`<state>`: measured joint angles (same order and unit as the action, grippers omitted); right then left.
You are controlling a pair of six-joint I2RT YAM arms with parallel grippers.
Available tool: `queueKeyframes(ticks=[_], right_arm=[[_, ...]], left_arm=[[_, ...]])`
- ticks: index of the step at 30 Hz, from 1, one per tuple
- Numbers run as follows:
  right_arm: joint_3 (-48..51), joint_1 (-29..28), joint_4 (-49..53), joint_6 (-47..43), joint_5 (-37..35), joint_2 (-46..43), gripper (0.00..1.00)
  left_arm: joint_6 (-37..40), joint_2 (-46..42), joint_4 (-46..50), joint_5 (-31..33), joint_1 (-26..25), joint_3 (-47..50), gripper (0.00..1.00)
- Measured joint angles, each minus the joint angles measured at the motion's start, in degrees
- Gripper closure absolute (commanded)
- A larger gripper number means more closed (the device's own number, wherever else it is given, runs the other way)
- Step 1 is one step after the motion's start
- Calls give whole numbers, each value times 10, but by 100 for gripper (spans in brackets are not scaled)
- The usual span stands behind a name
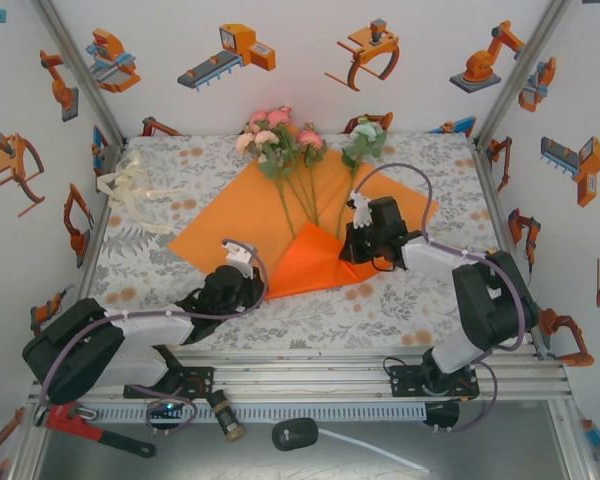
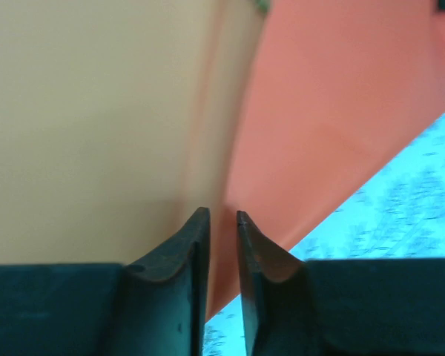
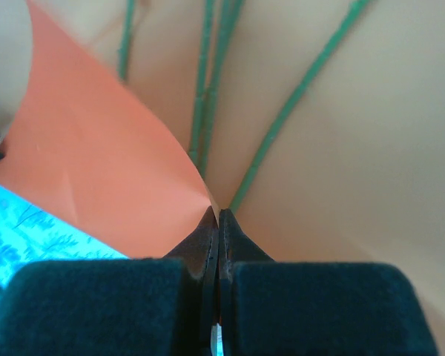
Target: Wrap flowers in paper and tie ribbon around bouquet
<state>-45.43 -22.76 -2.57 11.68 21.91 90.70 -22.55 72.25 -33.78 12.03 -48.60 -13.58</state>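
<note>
Top external view: the paper (image 1: 235,215) is being shown spread on the patterned worktop (image 1: 420,300), with one near corner being raised as a folded flap (image 1: 315,262) between the two grippers. The right gripper (image 1: 348,248) is being held at the right end of that flap. In the right wrist view its jaws are being pressed fully together, and the lifted fold is being pinched at their tips, so the paper is being gripped there. The left gripper (image 1: 252,268) is being held at the left edge of the flap. In the left wrist view its fingers (image 2: 196,245) are being kept only a narrow way apart, with the paper's crease running into the gap between them; whether the sheet is being touched by them cannot be told. The flowers (image 1: 280,135) are being shown lying on the paper beyond both grippers, heads at the sheet's far edge. Their stems (image 3: 208,89) are being seen fanning out just beyond the right gripper's tips, converging toward them. The ribbon (image 1: 130,190) is being shown as a loose heap on the worktop, well apart from the paper, beyond and to the left of the left gripper.
</note>
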Motion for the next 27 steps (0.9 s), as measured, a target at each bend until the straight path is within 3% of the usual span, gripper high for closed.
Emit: queueKeyframes(ticks=[11,19,21,23,27], right_arm=[[-23,10,-21,1,19,47,91],[-40,10,-28,5,31,49,91],[-42,10,-28,5,30,49,86],[-48,10,-26,10,29,51,72],[-59,10,-23,16,26,59,68]], left_arm=[[23,19,-17,-15,18,-1,50],[23,-32,44,-45,29,-39,36],[23,-26,51,-57,34,-68,33],[24,-6,50,-63,37,-101,31],[29,56,42,-75,40,-146,31]])
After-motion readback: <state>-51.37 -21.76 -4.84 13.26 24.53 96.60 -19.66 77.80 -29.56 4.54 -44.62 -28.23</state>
